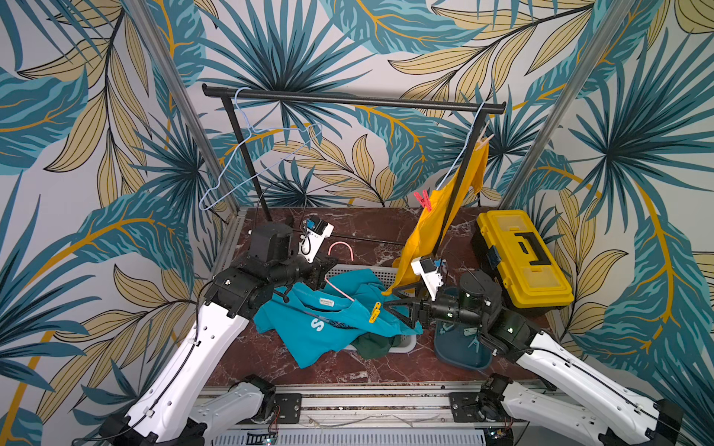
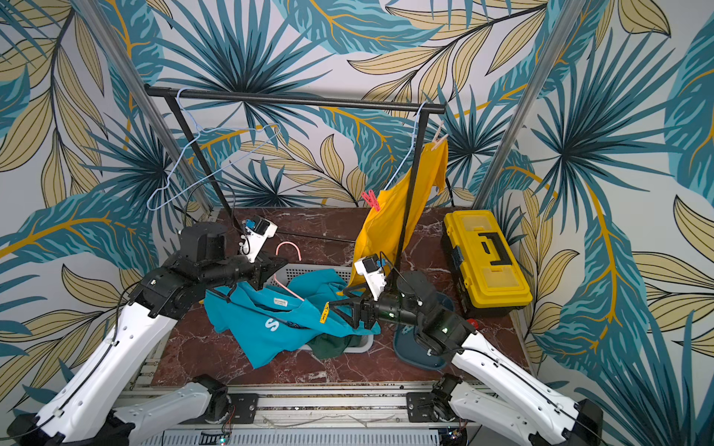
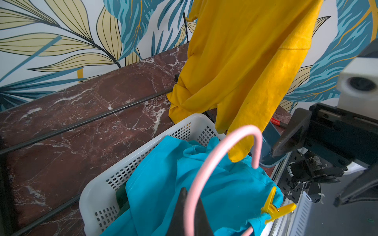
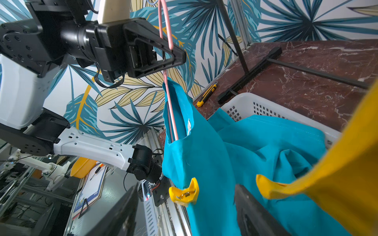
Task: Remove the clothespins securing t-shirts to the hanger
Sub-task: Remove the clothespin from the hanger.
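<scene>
A turquoise t-shirt [image 1: 328, 328] hangs from a pink hanger [image 1: 342, 247] and droops into the white basket [image 1: 405, 345]. My left gripper [image 1: 330, 268] is shut on the hanger's neck [image 3: 216, 149]. A yellow clothespin [image 1: 374, 312] clips the shirt's shoulder. My right gripper [image 4: 187, 190] is open, its fingers [image 4: 122, 212] on either side of that clothespin [image 4: 184, 195], apart from it. A yellow t-shirt [image 1: 429, 231] hangs at the rack's right end from a red-pink clothespin [image 1: 424, 200] and a pale peach one [image 1: 483, 139]. A dark green t-shirt [image 1: 373, 345] lies in the basket.
An empty light-blue hanger [image 1: 262, 154] hangs at the left end of the black rack bar [image 1: 347, 98]. A yellow toolbox [image 1: 521, 258] stands at the right. A blue tray [image 1: 459, 347] lies under my right arm. A yellow utility knife [image 4: 206, 94] rests by the rack's foot.
</scene>
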### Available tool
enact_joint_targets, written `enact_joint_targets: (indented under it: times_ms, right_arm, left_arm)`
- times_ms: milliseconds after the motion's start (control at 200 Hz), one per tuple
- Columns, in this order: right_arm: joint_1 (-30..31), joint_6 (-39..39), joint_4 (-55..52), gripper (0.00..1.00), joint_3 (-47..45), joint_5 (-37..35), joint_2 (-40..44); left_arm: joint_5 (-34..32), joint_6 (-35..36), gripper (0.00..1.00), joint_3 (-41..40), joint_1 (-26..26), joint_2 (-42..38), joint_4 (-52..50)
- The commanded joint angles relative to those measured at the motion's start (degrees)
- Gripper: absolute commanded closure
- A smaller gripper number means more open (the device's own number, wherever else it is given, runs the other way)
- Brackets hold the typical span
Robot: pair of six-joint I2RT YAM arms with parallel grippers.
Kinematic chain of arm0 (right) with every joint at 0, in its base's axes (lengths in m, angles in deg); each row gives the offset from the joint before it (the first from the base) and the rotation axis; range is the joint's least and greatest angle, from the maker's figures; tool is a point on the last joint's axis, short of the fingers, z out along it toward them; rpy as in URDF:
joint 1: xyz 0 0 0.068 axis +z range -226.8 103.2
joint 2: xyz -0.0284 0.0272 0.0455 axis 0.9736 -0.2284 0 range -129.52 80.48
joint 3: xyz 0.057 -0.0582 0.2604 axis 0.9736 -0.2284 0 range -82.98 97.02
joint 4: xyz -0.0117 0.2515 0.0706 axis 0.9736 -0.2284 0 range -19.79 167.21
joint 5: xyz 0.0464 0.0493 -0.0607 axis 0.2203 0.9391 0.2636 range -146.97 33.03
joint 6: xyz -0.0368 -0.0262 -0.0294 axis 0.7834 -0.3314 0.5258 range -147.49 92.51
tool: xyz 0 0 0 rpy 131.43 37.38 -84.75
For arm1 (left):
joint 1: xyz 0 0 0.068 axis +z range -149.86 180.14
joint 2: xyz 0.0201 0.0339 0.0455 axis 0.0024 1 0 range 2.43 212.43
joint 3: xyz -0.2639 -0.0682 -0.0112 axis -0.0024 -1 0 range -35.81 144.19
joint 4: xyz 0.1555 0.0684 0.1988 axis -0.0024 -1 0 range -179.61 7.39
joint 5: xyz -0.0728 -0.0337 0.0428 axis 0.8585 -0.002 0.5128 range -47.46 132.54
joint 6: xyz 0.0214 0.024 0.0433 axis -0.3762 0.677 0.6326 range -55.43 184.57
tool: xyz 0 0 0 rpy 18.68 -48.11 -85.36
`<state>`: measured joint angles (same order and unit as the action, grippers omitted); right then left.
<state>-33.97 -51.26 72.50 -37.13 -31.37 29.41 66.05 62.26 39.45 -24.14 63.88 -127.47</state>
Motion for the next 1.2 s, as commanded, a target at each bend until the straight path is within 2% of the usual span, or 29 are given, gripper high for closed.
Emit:
enact_joint_targets:
  times_ms: [0, 355, 816, 1197]
  right_arm:
    - [0.6, 0.6, 1.1, 0.28, -0.4, 2.0, -0.9]
    - [2.1, 3.3, -2.6, 0.39, 2.1, 1.2, -5.1]
    - [2.9, 3.4, 0.0, 0.55, 2.5, 1.4, -8.1]
    - [2.9, 2.3, 3.1, 0.66, 0.5, 0.3, -5.8]
  left_arm:
    - [-0.2, -0.8, 1.0, 2.0, 0.3, 0.2, 0.6]
    - [-1.0, -1.7, 1.0, 2.4, 0.3, 1.2, 0.6]
    - [-1.3, -1.6, 1.0, 2.5, 0.2, 1.6, 0.6]
    - [-1.2, -1.5, 1.0, 2.4, 0.3, 1.5, 0.6]
